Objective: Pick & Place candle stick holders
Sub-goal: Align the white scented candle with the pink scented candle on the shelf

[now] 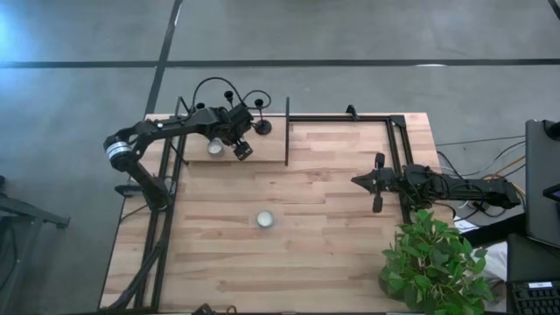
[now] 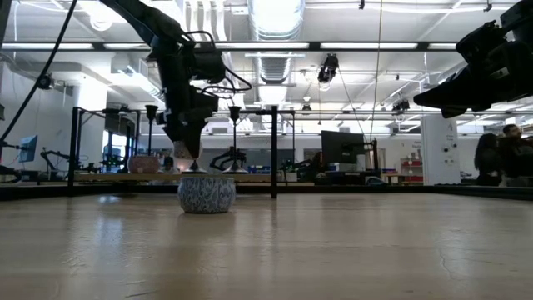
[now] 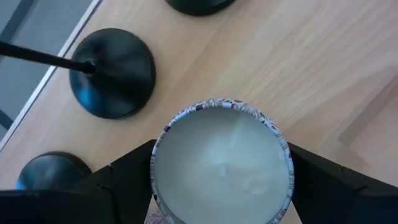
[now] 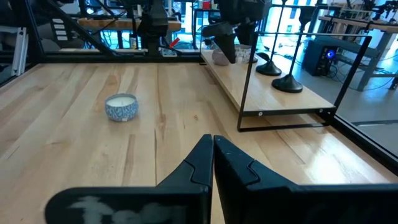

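Black candle stick holders [image 1: 262, 128] stand on the raised wooden shelf [image 1: 271, 153] at the back left. Two of their round bases [image 3: 112, 71] [image 3: 53, 171] lie just beside my left gripper [image 3: 221, 155], and a third base [image 3: 199, 5] sits farther off. That gripper points down over the shelf. Its fingers [image 3: 124, 180] press both sides of a round white candle tin [image 3: 221, 165] with a blue-patterned rim. Whether the tin rests on the shelf I cannot tell. My right gripper [image 1: 378, 182] is shut with nothing in it and hovers over the table's right side.
A second white candle [image 1: 215, 147] sits on the shelf left of the gripper, and a blue-patterned one [image 1: 265, 219] stands mid-table. A black frame [image 1: 398, 140] rims the back and right. A potted plant [image 1: 433, 258] crowds the front right corner. A person [image 2: 508, 158] stands beyond the table.
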`<control>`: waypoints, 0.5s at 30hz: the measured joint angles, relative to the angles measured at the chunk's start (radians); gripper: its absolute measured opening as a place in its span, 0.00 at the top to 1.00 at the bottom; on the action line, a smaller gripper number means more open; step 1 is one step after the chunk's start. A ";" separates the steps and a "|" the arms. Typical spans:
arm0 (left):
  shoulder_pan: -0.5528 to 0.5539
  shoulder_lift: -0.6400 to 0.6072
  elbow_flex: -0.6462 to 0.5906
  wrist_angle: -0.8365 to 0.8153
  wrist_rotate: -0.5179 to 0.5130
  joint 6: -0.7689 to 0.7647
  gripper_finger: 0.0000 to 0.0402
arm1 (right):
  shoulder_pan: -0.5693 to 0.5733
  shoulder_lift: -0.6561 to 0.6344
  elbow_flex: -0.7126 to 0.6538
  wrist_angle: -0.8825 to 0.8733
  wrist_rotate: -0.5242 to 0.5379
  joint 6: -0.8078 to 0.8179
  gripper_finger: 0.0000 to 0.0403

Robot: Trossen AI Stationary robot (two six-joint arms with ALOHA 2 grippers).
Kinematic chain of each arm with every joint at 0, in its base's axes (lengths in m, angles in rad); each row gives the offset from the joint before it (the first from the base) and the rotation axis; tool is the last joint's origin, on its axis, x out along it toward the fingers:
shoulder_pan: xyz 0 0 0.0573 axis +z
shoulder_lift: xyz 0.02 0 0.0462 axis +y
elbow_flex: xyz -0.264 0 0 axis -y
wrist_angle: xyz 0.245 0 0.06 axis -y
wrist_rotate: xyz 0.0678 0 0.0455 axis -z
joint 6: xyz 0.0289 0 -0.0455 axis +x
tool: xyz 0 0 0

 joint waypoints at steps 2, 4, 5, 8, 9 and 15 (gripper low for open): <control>0.000 0.010 0.000 -0.002 0.001 0.022 0.24 | 0.000 0.000 0.000 0.000 0.000 0.000 0.98; 0.000 0.026 0.000 -0.002 0.003 0.037 0.24 | 0.000 0.000 0.000 0.000 0.000 0.000 0.98; 0.000 0.035 0.000 -0.001 0.002 0.050 0.24 | 0.000 0.000 0.000 0.000 0.000 0.000 0.98; 0.000 0.050 0.000 -0.002 -0.015 0.065 0.24 | 0.000 0.000 0.000 0.000 0.000 0.000 0.98; 0.000 0.051 0.000 -0.002 -0.013 0.064 0.24 | 0.000 0.000 0.000 0.000 0.000 0.000 0.98; 0.000 0.059 0.000 -0.011 -0.007 0.078 0.24 | 0.000 0.000 0.000 0.000 0.000 0.000 0.98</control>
